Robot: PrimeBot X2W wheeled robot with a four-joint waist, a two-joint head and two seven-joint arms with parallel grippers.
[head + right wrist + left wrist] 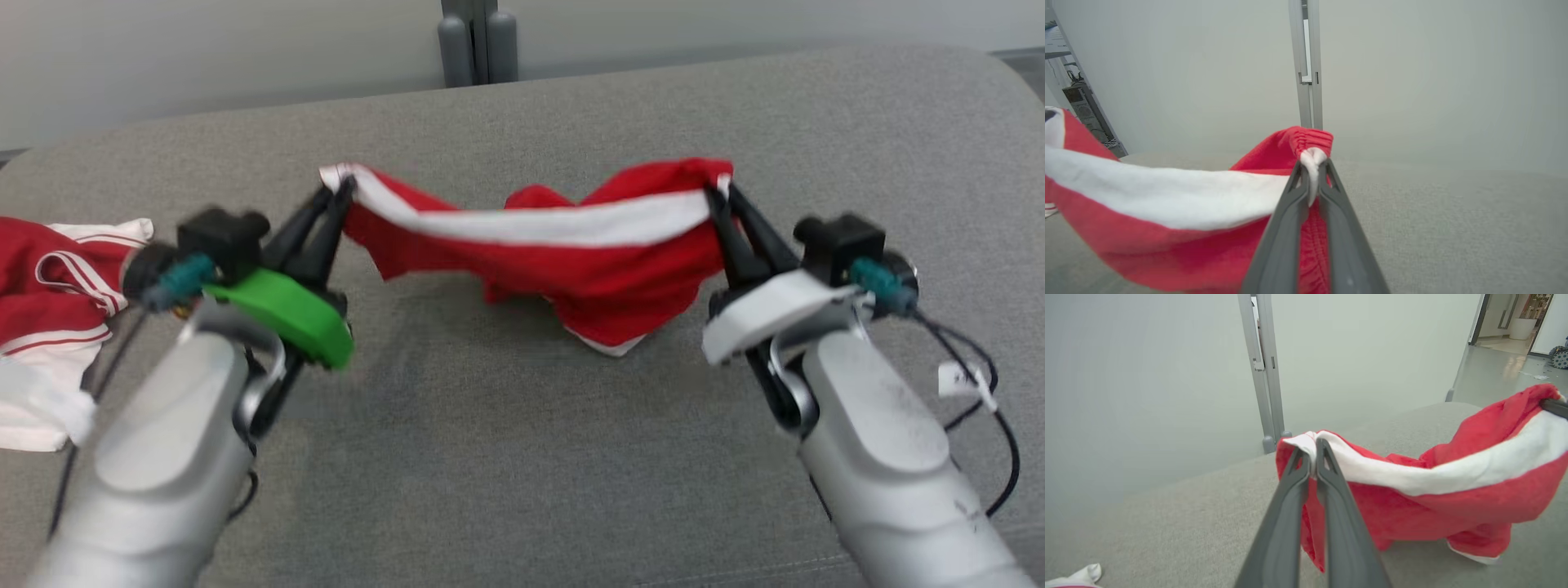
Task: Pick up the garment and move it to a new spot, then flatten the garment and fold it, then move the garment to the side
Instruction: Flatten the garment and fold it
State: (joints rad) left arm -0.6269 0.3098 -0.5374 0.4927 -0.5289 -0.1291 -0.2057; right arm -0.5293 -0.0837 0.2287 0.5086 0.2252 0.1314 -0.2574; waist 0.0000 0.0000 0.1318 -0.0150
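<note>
Far left: a red-and-white cloth pile (49,302) is seen lying on the grey padded surface (522,457), apart from the rest. Left claw (341,189): fingers pressed together, the garment's (571,253) left corner pinched at its white band; the same pinch is seen in the left wrist view (1312,447). Garment: red with a white band, stretched between both claws above mid-surface, sagging in the middle, lowest fold touching the surface. Right claw (718,192): likewise closed on the right corner, white cloth bunched between the tips (1312,163). A grey post (478,41) is noted behind the surface.
</note>
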